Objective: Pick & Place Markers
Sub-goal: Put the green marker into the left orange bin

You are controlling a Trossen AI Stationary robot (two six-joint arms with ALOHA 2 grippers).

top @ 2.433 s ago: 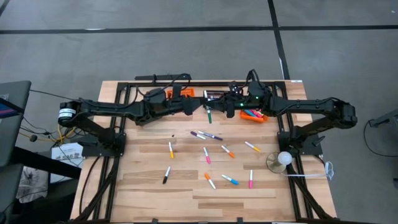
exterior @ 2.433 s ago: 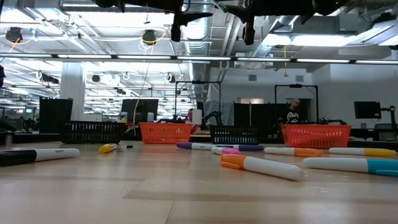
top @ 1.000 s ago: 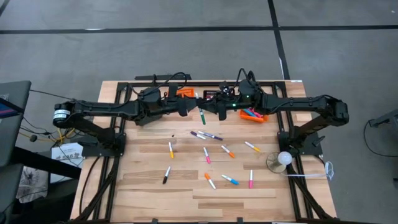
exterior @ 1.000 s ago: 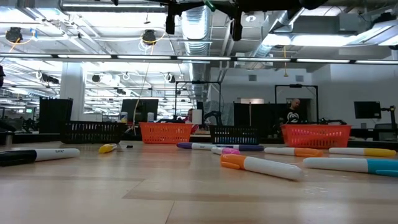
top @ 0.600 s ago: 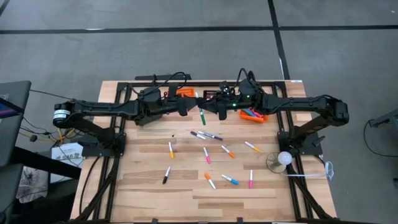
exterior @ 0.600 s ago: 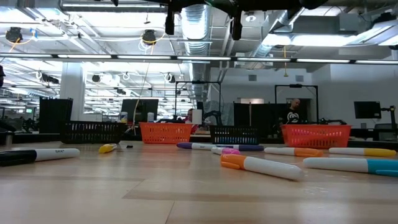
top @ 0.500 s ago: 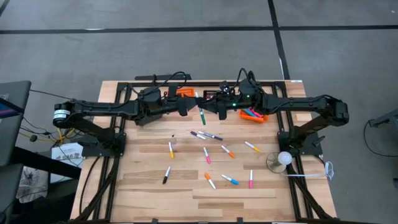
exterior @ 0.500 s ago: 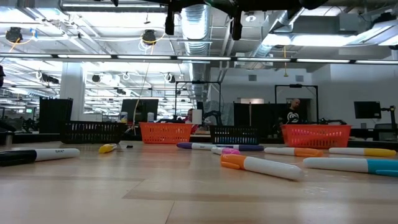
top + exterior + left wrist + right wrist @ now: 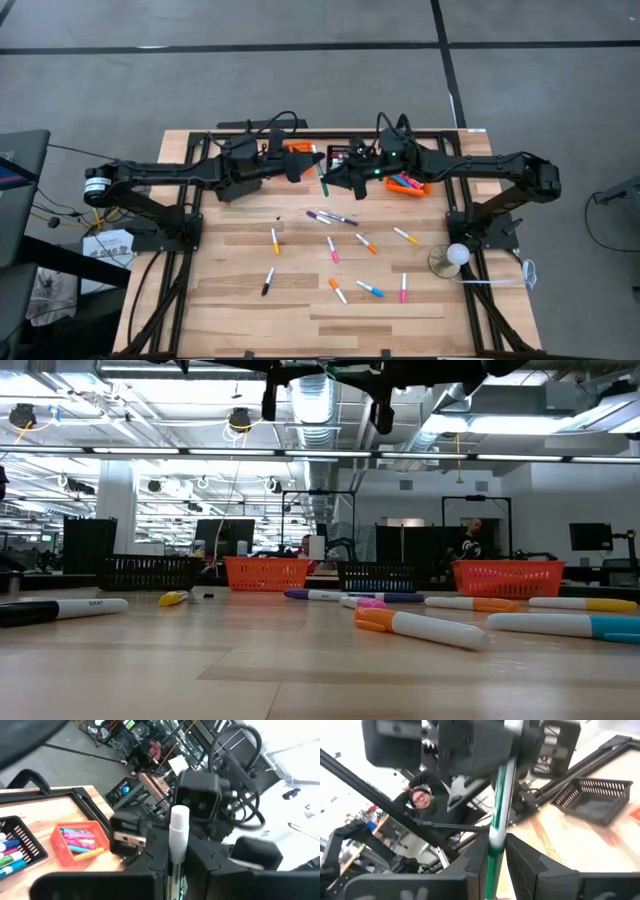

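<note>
both grippers meet above the table's (image 9: 240, 310) far edge. left gripper (image 9: 310, 163) is clamped on the green marker (image 9: 322, 177); right gripper (image 9: 333, 181) fingers sit around it, grip unclear.

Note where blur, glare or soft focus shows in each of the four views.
High view: even light, sharp, soft shadows under the arms. Low view: the nearest markers are soft, the ceiling lights glare. Left wrist view: the green marker is fairly clear, the window behind is blown out white. Right wrist view: motion blur smears the green marker and the black basket.
</note>
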